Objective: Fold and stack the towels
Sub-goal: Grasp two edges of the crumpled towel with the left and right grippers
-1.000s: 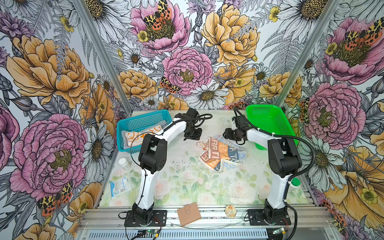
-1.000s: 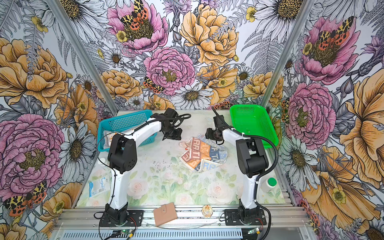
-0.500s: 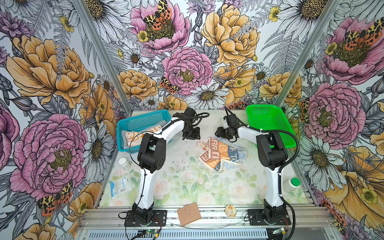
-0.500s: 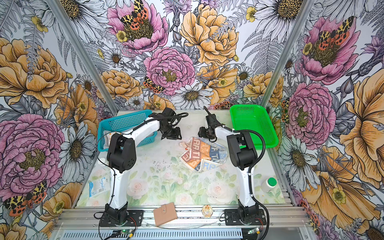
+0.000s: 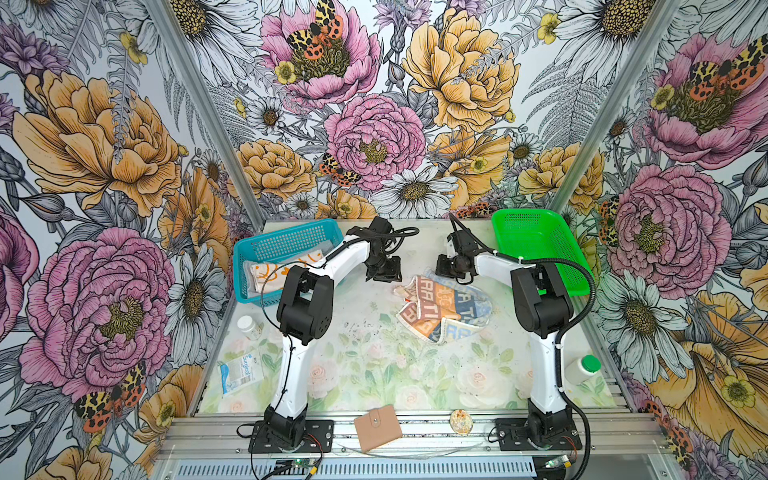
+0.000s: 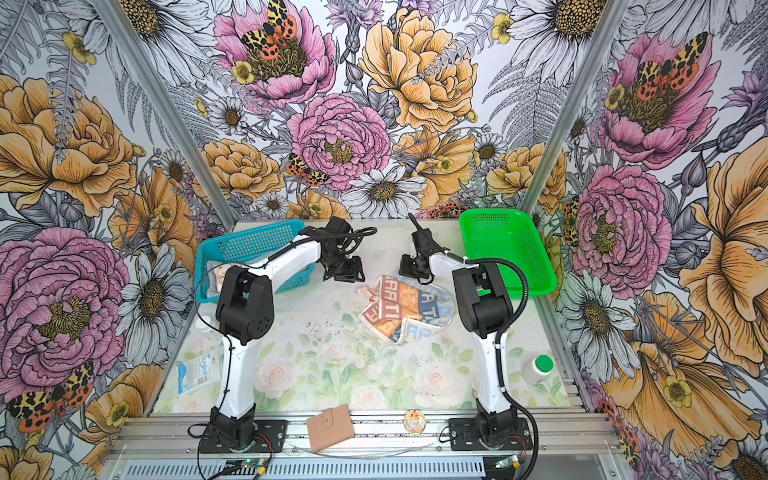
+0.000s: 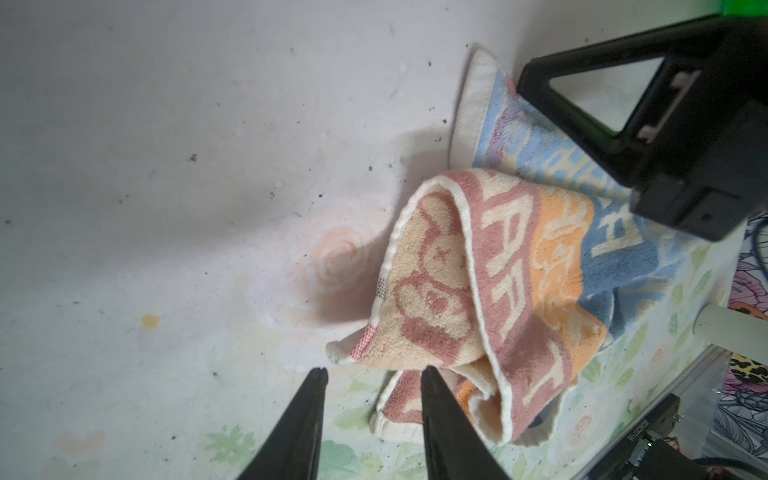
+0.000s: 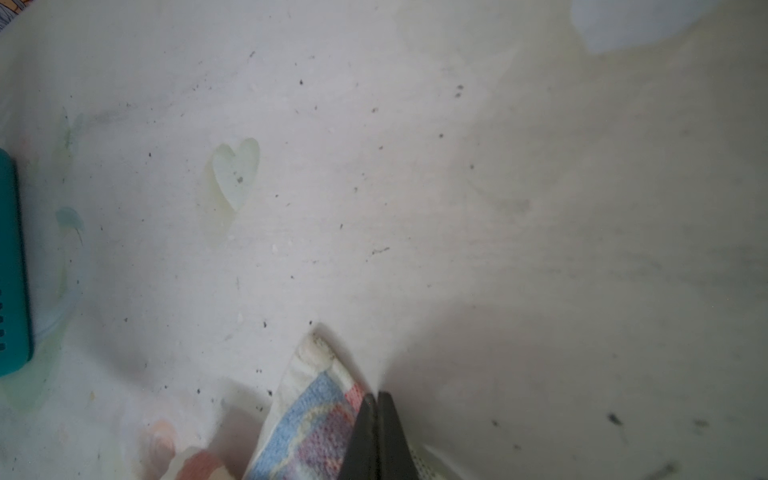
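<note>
Roughly mid-table, a little toward the right arm's side, the lettered towel [image 5: 446,309] [image 6: 405,309] lies crumpled, with folds lapping over one another and its beige, orange and blue bands facing up.

Its blue far corner [image 8: 307,419] sits right at the right gripper [image 5: 448,271] [image 8: 377,399]. That gripper's jaws are pressed together with no gap, and cloth shows on either side of the tips. Whether any cloth is pinched between them cannot be told.

The towel's beige-and-pink corner [image 7: 498,291] reaches toward the left gripper [image 5: 384,277] [image 7: 374,372]. This gripper's jaws stand apart and hold nothing. In the left wrist view one fingertip [image 7: 428,374] overlaps the towel's edge, the other is over bare table, and the corner's tip lies just beyond the gap. Whether that fingertip touches the cloth is not clear.

Further out on the left, an orange-and-cream towel [image 5: 286,270] lies inside the blue basket [image 5: 286,243]. A green basket [image 5: 536,245] stands at the far right, well apart from the lettered towel. Near the front edge lies a tan wallet [image 5: 377,427], and a small blue-white packet [image 5: 237,372] lies at the left side.
</note>
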Tool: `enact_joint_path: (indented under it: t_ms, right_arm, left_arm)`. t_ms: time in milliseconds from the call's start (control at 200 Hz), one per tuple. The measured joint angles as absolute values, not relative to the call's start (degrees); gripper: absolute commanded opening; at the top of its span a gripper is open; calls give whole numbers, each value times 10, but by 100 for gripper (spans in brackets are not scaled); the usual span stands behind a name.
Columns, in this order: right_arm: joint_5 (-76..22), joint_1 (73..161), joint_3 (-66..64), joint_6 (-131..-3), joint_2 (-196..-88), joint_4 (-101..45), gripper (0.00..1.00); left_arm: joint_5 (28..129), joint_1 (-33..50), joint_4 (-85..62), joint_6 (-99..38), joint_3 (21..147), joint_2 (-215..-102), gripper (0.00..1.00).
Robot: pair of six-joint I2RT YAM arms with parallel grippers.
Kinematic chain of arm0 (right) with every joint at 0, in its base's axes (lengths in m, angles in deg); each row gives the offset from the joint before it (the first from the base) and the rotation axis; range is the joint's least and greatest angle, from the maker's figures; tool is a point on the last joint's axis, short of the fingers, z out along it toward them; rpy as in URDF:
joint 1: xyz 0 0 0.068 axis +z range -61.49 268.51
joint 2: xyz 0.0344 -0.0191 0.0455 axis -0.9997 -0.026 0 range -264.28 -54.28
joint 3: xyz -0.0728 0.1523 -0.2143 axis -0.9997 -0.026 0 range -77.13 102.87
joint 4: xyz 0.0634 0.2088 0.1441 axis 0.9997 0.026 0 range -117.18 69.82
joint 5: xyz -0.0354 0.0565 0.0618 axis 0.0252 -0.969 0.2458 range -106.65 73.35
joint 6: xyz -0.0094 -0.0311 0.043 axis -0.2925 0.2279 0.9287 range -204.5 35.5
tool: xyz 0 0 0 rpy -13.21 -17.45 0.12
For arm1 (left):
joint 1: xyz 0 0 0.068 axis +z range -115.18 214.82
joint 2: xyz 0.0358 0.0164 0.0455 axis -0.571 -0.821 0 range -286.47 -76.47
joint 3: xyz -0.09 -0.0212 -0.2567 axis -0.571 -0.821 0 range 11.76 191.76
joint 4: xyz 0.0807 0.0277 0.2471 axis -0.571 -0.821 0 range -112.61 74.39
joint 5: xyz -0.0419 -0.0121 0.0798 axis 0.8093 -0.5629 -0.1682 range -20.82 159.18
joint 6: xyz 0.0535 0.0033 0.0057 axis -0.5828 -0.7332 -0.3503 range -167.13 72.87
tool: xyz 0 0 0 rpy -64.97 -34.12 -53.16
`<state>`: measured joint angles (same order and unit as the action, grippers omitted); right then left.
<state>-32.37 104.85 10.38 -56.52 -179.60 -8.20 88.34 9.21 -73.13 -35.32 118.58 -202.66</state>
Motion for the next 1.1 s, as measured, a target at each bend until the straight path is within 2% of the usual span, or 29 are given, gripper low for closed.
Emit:
enact_joint_path:
  t_ms: [355, 390, 480, 550, 580, 620, 685, 1101]
  right_arm:
    - [-321, 1048, 104, -572, -1791, -82, 0]
    - [-321, 1048, 104, -572, -1789, -82, 0]
    - [-322, 1048, 104, -571, -1788, -82, 0]
    - [-322, 1048, 104, -570, -1788, -81, 29]
    - [-323, 1048, 104, -571, -1788, -81, 38]
    - [-324, 1048, 104, -570, -1788, -81, 45]
    - [-325, 1050, 105, -572, -1788, -81, 51]
    - [-331, 1055, 128, -575, -1806, -82, 47]
  left_arm:
    - [870, 81, -767, -357, 1193, -2061, 39]
    - [870, 80, -767, -357, 1195, -2064, 35]
    - [870, 74, -770, -364, 1202, -2073, 15]
    - [870, 67, -769, -365, 1205, -2081, 1]
    - [870, 64, -769, -368, 1205, -2082, 0]
    - [870, 62, -770, -371, 1205, -2083, 0]
    - [870, 58, -771, -370, 1205, -2083, 0]
    - [870, 66, -771, -370, 1206, -2079, 0]
